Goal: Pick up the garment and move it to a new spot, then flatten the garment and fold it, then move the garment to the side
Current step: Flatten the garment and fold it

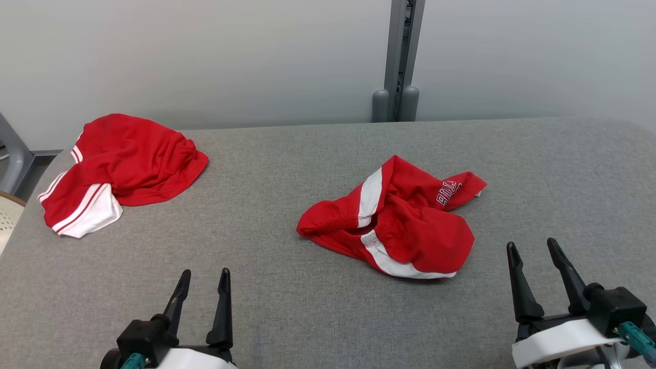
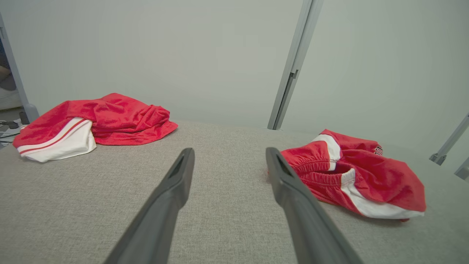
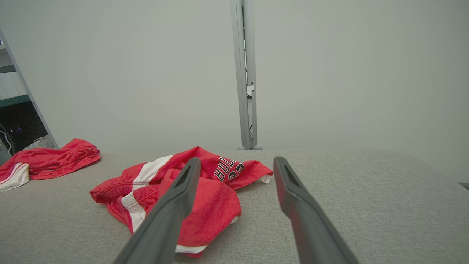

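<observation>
Left gripper (image 1: pixel 205 273) and right gripper (image 1: pixel 531 244) are hovering wide, empty — pickup not begun; next is probably reaching for the shorts (image 1: pixel 405 220).

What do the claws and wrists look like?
Left claw and right claw: two long, tapered black fingers each, on a black block. Behind each sits a white wrist shell and a teal plug.

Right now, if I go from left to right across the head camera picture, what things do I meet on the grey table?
Crumpled red and white garment → red shorts with lettering → right gripper, open, at the near right.
</observation>
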